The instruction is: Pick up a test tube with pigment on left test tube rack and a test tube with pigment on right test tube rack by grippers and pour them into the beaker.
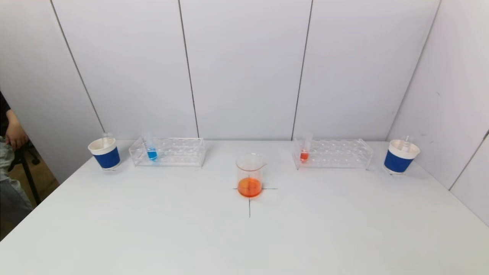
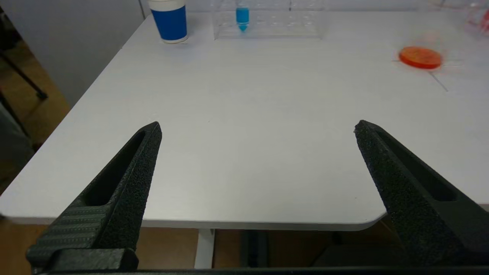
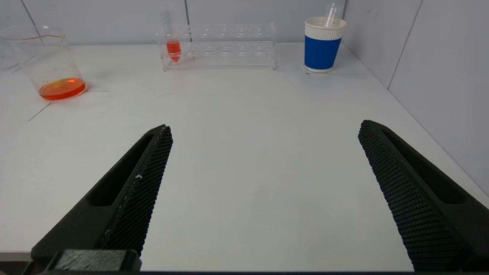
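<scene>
A clear glass beaker (image 1: 250, 175) is standing mid-desk on a drawn black cross (image 1: 250, 198), holding a shallow layer of orange liquid. On the robot's left, a transparent plastic left rack (image 1: 168, 151) is carrying a test tube with blue pigment (image 1: 151, 149) near its outer end; on the right, a matching right rack (image 1: 333, 153) is holding a test tube with orange-red pigment (image 1: 304, 150) at its inner end. A blue-and-white paper cup (image 1: 105, 153) is sitting just left of the left rack, and another cup (image 1: 400, 156) right of the right rack, each with a clear tube poking out. The white desk (image 1: 244, 236) is lying bare between the racks and the near edge, so nothing is blocking either tube.

The left gripper (image 2: 256, 128) is hovering over the near desk edge, its textured black fingers spread wide and holding nothing. The right gripper (image 3: 263, 130) is doing likewise, gaping and empty, well apart from its rack. Neither gripper is showing in the head view. A person's arm (image 1: 13, 131) is partly cut off at the left border.
</scene>
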